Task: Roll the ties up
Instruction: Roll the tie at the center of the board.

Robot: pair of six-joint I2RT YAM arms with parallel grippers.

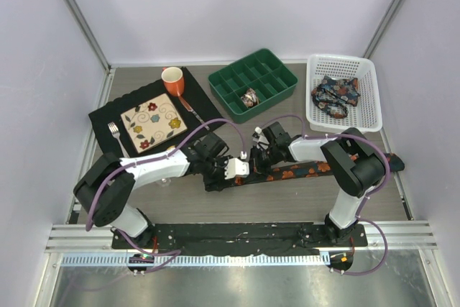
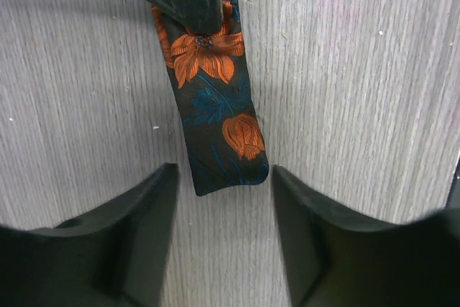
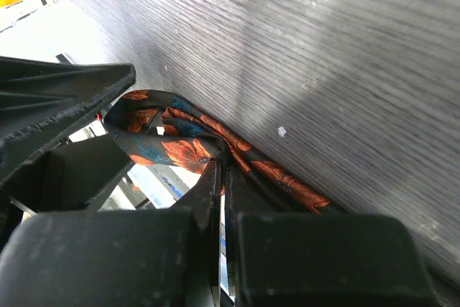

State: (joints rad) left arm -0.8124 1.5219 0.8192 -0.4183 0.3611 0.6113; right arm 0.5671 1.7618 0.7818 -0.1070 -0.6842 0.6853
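A dark tie with orange flowers [image 1: 305, 171] lies stretched along the table in front of the arms. My right gripper [image 3: 219, 167] is shut on it near its left end, with the fabric bunched at the fingertips. The tie's free end [image 2: 219, 127] reaches just to the gap of my left gripper [image 2: 223, 177], which is open, its fingers on either side and not touching the cloth. In the top view the left gripper [image 1: 241, 168] and the right gripper [image 1: 260, 154] nearly meet at mid-table. More ties [image 1: 336, 95] lie bundled in the white basket, and a rolled tie [image 1: 250, 98] sits in the green tray.
The white basket [image 1: 316, 116] stands at the back right, with the green compartment tray [image 1: 223, 84] beside it. At the back left is a black placemat [image 1: 108, 116] with a floral plate [image 1: 153, 121], an orange mug [image 1: 172, 79] and a fork [image 1: 114, 132].
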